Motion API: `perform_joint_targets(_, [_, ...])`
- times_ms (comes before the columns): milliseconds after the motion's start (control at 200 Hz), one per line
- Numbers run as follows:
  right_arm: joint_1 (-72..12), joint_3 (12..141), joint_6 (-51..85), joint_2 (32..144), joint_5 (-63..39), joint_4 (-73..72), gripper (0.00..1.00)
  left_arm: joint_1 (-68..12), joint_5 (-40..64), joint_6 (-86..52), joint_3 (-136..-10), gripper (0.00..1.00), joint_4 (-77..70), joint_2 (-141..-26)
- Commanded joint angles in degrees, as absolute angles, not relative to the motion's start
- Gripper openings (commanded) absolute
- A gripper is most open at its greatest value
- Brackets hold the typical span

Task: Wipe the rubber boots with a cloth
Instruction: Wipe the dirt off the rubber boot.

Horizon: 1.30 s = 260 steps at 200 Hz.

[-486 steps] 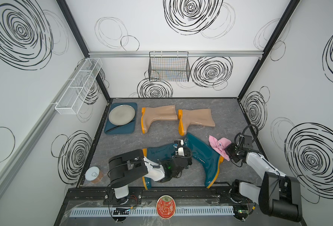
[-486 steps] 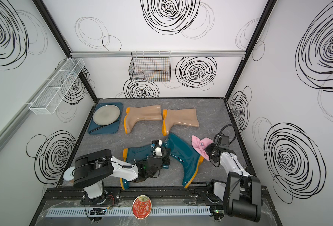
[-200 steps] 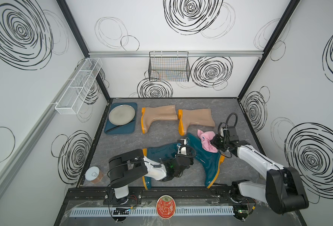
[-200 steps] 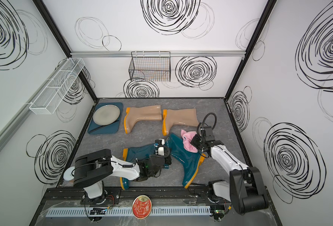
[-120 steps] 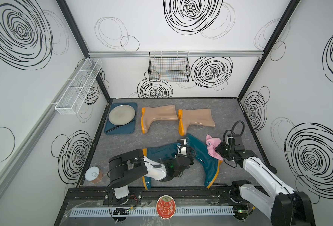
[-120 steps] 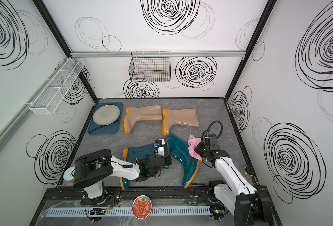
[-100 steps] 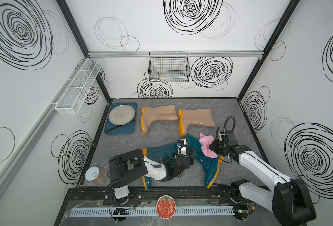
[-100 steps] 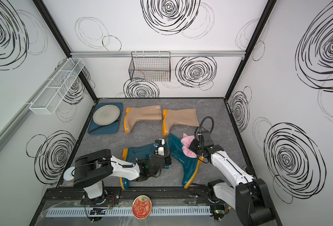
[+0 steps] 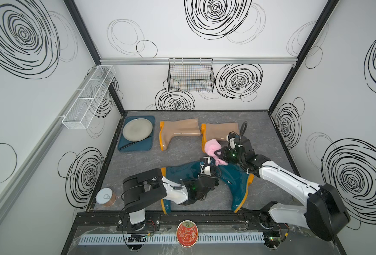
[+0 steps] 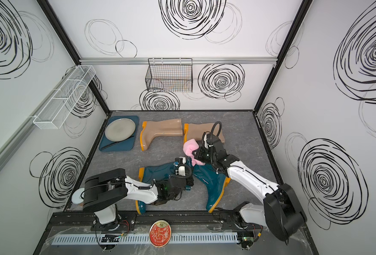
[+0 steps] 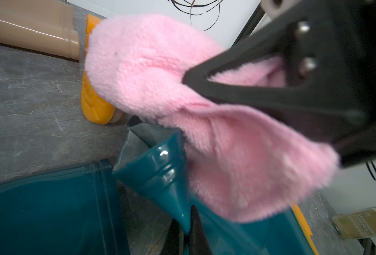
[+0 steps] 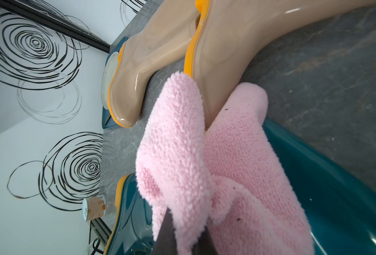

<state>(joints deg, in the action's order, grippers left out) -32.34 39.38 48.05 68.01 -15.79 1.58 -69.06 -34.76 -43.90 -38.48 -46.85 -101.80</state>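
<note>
The fluffy pink terry cloth (image 9: 211,148) is bunched into two soft lobes, and its pile shows a few dark specks in the right wrist view. The right hand (image 9: 218,153) has its black fingers pinched tight on the middle of it. The cloth hangs over the open top of the glossy dark teal rubber boot on the right (image 9: 235,184), with its lower fold against the shaft; how hard it presses I cannot tell. That boot lies on its side on the grey marbled table (image 9: 178,156), orange-yellow sole toward the right wall. The left hand (image 11: 186,229) is clamped on the same boot's cuff, which is squeezed up into a pointed cone just beside the cloth. The second dark teal boot (image 9: 180,174) lies flat, partly under the left arm, with its cuff near the first one's and its sole toward the left.

Behind them two translucent beige-tan boots lie in a row, one on the left (image 9: 178,130) and one on the right (image 9: 220,129). Seen from above, the cloth's upper lobe covers the toe of the right one; I cannot tell whether they touch. The left wrist crowds close against the cloth.

At the back left a teal tray (image 9: 148,147) carries a round grey plate (image 9: 138,129) and a dark utensil (image 9: 134,144). A black wire basket (image 9: 190,77) hangs on the back wall and a white mesh shelf (image 9: 87,99) on the left wall. A small tin can (image 9: 105,196) stands at the table's front left corner, and a round red tin (image 9: 187,233) lies in front of the table edge.
</note>
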Motion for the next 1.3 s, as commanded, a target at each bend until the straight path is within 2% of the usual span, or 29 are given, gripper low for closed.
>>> perform_joint_targets(0, [-34.61,36.89,52.67,63.13,-17.0,-1.01,0.0,-69.35,-34.51,-43.38,-39.55,0.0,-50.44,-101.72])
perform_joint_targets(100, [-36.35,35.89,54.05,60.92,-16.11,0.17,0.0,-69.35,-34.37,-42.58,-40.58,0.0,-49.71,-101.85])
perform_joint_targets(195, [-34.72,32.88,54.81,60.14,-12.44,1.04,0.0,-69.34,-34.44,-42.53,-40.87,0.0,-49.53,-101.78])
perform_joint_targets(405, [-17.9,29.28,48.14,59.99,-11.9,9.07,0.0,-69.85,-35.15,-42.64,-40.48,0.0,-48.26,-100.73])
perform_joint_targets(495, [-13.47,30.52,45.53,59.79,-7.65,16.82,0.0,-69.93,-35.24,-42.69,-40.17,0.0,-48.16,-100.63])
perform_joint_targets(670, [-4.97,29.77,42.98,58.38,-7.95,26.19,0.0,-70.05,-35.17,-42.98,-40.08,0.0,-48.55,-100.76])
perform_joint_targets(906, [5.08,24.74,39.98,54.24,-11.67,23.34,0.0,-70.14,-34.71,-42.71,-40.65,0.0,-49.02,-101.25])
perform_joint_targets(996, [8.86,24.14,37.54,55.26,-17.33,19.5,0.0,-70.21,-34.35,-42.8,-40.52,0.0,-49.17,-101.31])
perform_joint_targets(1136, [5.97,31.68,35.74,56.65,-22.33,25.22,0.0,-70.3,-34.71,-42.8,-40.12,0.0,-49.3,-101.08])
perform_joint_targets(1206, [-0.4,33.81,36.39,54.03,-22.57,26.31,0.0,-70.23,-34.79,-42.8,-40.01,0.0,-49.69,-101.16])
perform_joint_targets(1296, [-11.18,33.8,39.17,49.3,-17.15,27.42,0.0,-70.22,-34.81,-42.88,-40.07,0.0,-50.4,-101.5])
